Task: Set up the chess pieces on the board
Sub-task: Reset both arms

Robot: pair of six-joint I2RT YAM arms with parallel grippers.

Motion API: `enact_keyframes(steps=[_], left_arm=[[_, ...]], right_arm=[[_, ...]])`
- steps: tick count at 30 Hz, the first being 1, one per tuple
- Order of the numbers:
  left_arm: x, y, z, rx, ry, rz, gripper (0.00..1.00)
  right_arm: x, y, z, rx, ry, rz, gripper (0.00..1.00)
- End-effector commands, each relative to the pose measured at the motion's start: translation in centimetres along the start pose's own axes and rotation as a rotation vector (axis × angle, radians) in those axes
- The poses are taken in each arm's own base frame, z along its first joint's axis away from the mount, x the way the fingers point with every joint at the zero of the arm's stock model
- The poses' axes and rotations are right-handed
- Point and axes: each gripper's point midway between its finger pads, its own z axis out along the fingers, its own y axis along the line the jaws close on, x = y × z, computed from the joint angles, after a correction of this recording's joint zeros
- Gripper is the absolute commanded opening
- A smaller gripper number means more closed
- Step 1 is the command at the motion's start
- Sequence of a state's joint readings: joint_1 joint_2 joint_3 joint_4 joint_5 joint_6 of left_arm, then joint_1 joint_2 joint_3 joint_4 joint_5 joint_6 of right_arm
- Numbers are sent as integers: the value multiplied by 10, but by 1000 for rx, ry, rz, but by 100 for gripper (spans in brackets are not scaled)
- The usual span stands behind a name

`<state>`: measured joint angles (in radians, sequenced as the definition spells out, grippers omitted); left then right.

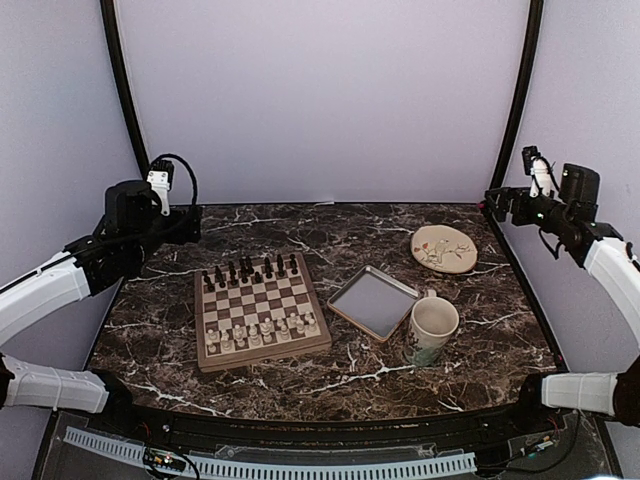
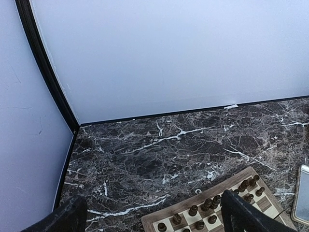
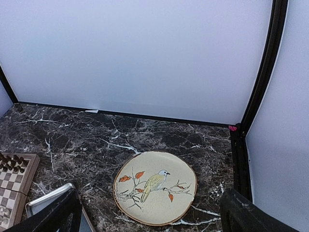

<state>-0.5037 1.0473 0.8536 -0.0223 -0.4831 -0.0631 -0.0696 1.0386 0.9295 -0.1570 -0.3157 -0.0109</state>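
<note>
Top external view: square checkered wooden board [image 1: 262, 312] on veined marble table [image 1: 400, 385], carved cream chess pieces [image 1: 262, 331] along its near rows (left gripper [image 2: 154, 216] and right gripper [image 3: 154, 215] gape wide, empty).

A round plate [image 3: 155, 187] with a painted bird lies on the marble table [image 3: 96, 135]. The board [image 3: 14, 179] shows at the left edge, a grey tray [image 3: 46, 199] near it.

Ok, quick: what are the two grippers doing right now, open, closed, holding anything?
Left gripper: open, holding nothing.
Right gripper: open, holding nothing.
</note>
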Motion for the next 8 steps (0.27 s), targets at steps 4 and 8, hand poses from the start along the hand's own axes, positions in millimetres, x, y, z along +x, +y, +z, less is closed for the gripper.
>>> enact_keyframes(steps=[4, 8], left_arm=[[-4, 0, 1, 4, -15, 0, 99], [-2, -1, 2, 8, -8, 5, 99]], right_arm=[[-18, 5, -4, -51, -62, 15, 100], [-14, -2, -2, -50, -63, 48, 100]])
